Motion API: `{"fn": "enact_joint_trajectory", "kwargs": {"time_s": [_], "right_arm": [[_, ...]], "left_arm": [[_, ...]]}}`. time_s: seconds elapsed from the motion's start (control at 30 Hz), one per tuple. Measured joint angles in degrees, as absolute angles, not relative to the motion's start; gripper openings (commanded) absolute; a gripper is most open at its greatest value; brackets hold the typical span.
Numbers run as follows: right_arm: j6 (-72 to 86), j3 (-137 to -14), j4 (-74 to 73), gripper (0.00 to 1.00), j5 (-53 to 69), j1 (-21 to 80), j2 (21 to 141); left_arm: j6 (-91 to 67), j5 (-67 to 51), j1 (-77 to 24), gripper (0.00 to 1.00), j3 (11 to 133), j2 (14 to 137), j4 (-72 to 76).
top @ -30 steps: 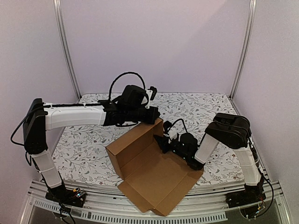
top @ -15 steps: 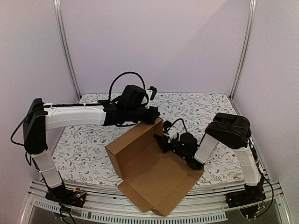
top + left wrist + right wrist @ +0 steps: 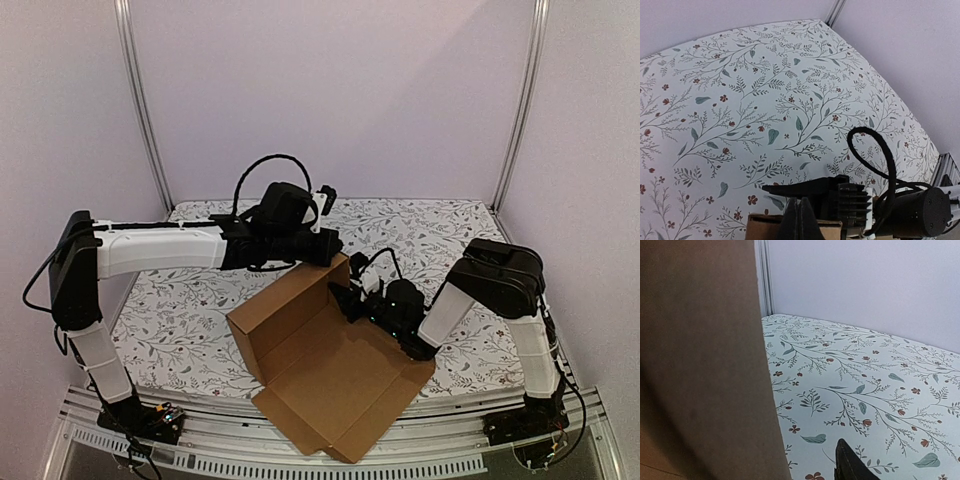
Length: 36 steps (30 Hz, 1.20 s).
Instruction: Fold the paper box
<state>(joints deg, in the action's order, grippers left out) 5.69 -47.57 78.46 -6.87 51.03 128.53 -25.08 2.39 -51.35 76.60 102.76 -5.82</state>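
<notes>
The paper box [image 3: 335,385] lies at the near middle of the flowered table [image 3: 180,310], one corner over the near edge, with its long wall [image 3: 285,305] raised. The left gripper [image 3: 328,247] is closed at the top edge of this wall; whether cardboard is pinched inside, I cannot tell. The right gripper [image 3: 345,298] is at the wall's right end, where only one finger [image 3: 850,462] shows, so its grip I cannot tell. I judge the risk so: a weak hold lets the wall fall flat, and a hard push slides the sheet off the table
</notes>
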Motion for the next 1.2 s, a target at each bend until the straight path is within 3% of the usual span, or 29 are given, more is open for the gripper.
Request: {"fn": "enact_joint_trajectory", "kwargs": {"time_s": [0.1,0.2,0.5,0.53,0.63,0.83,0.97,1.2], "right_arm": [[5.69,-47.57,78.46,0.37,-6.85,51.03,128.42],[5.67,-47.57,78.48,0.00,-6.83,51.07,128.42],[5.67,-47.57,78.48,0.00,-6.46,51.75,128.42],[5.67,-47.57,78.48,0.01,-6.50,51.75,128.42],[5.65,-47.57,78.48,0.21,-6.55,51.77,128.42],[4.62,-47.16,78.39,0.42,-6.98,51.79,127.90],[4.01,-45.28,77.69,0.51,-6.94,51.86,125.67],[3.81,-38.85,77.58,0.60,-6.26,52.03,118.32]], "left_arm": [[-25.08,2.24,-51.35,0.00,76.60,102.76,-5.82],[-25.08,2.20,-51.35,0.00,76.55,102.72,-5.82],[-25.08,2.09,-51.35,0.00,76.44,102.63,-5.80],[-25.08,2.07,-51.35,0.00,76.44,102.63,-5.80],[-25.08,2.07,-51.35,0.00,76.44,102.63,-5.80],[-25.10,1.76,-51.35,0.00,76.44,102.61,-5.82],[-25.12,0.89,-51.37,0.00,76.05,102.45,-5.43],[-25.10,1.17,-51.37,0.00,75.83,102.19,-5.45]]}}
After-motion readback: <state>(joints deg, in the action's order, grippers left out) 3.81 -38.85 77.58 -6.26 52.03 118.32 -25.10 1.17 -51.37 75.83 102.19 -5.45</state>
